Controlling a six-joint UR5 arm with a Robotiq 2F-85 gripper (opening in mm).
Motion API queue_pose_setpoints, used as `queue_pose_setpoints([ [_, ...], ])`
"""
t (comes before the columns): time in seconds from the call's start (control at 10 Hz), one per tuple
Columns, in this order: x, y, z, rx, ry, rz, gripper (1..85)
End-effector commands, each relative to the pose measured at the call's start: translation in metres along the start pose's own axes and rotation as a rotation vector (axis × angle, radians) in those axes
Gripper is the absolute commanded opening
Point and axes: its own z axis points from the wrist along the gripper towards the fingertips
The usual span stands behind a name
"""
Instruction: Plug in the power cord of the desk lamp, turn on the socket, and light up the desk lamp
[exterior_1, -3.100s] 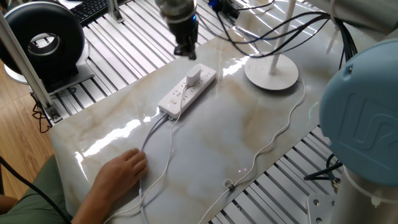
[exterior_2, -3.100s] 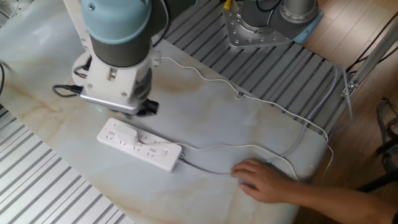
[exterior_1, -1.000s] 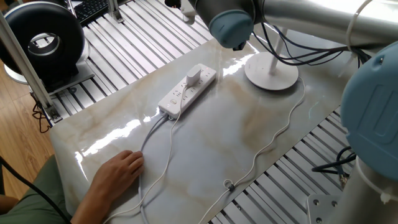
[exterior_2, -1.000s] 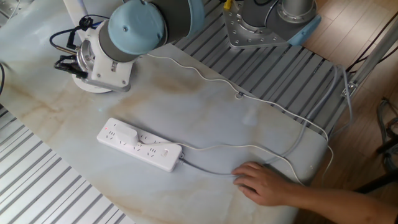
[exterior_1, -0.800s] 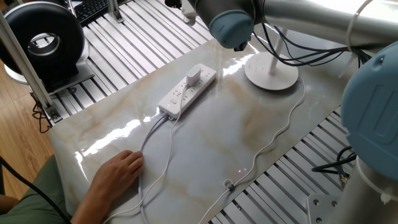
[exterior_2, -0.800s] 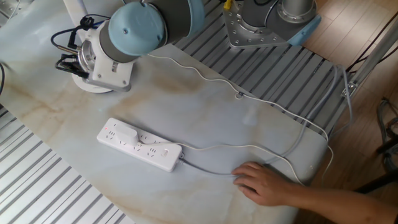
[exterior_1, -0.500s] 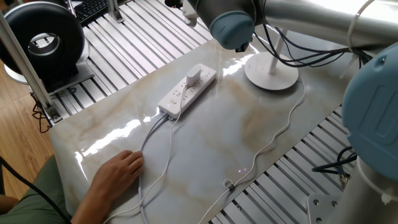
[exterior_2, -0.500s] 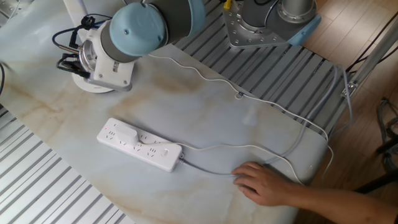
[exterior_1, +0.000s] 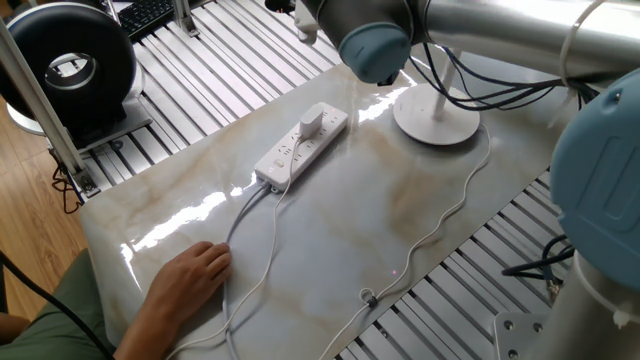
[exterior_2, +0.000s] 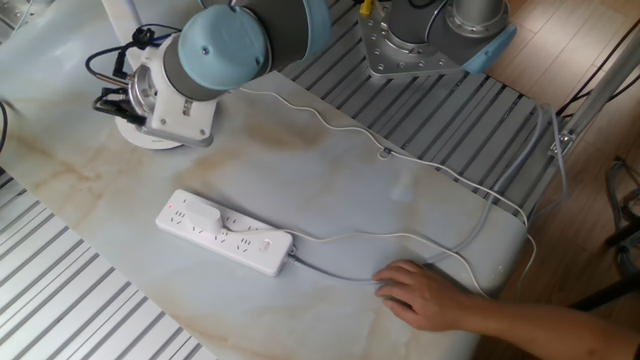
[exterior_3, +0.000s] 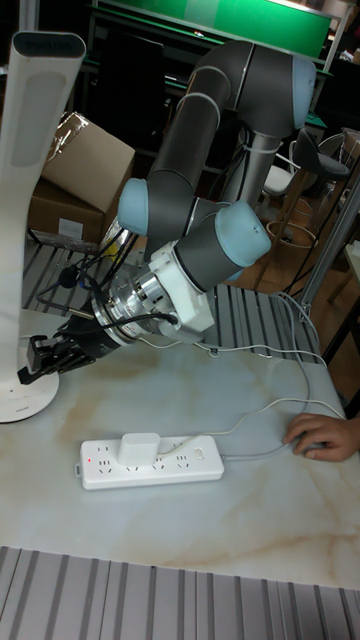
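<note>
The robot's hand (exterior_3: 38, 356) reaches sideways to the desk lamp (exterior_3: 30, 215), its dark fingertips right at the slim white pole just above the round base; whether the fingers are apart or pressed together cannot be told from any view. In the tall fixed view the hand is low over the marble surface (exterior_3: 230, 510), with black cables looping off the wrist behind it. The socket (exterior_3: 150, 462), a long white strip, lies flat on the surface below and in front of the hand, near it but not touching. A small red light shows at the strip's end nearer the lamp. The white plug block of the power cord (exterior_3: 139, 447) sits pushed into the strip near that same end. From there the thin wavy cord (exterior_1: 440, 225) trails across the surface, away from the hand, and curves back toward the lamp base (exterior_1: 436, 117). A person's hand (exterior_2: 425, 293) rests flat on the surface at the far end from the robot's hand, beside the strip's thicker grey cable (exterior_2: 335, 271). In one fixed view a black round fan-like device (exterior_1: 70, 65) stands off the surface on the slatted frame, well apart from the hand.
</note>
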Motion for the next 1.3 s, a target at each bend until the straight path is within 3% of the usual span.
queue_pose_setpoints([
  [0.0,0.015,0.008,0.001,-0.033,0.054,0.052,1.0],
  [0.1,0.025,0.01,0.0,-0.036,0.096,0.085,1.0],
  [0.4,0.042,0.012,-0.002,-0.04,0.161,0.116,1.0],
  [0.6,0.058,0.019,-0.006,-0.059,0.228,0.147,1.0],
  [0.7,0.056,0.023,-0.006,-0.074,0.221,0.154,1.0],
  [0.9,0.049,0.018,-0.004,-0.061,0.192,0.136,1.0],
  [1.0,0.048,0.001,0.005,-0.006,0.171,0.12,1.0],
  [1.2,0.04,-0.018,0.018,0.033,0.141,0.102,1.0],
])
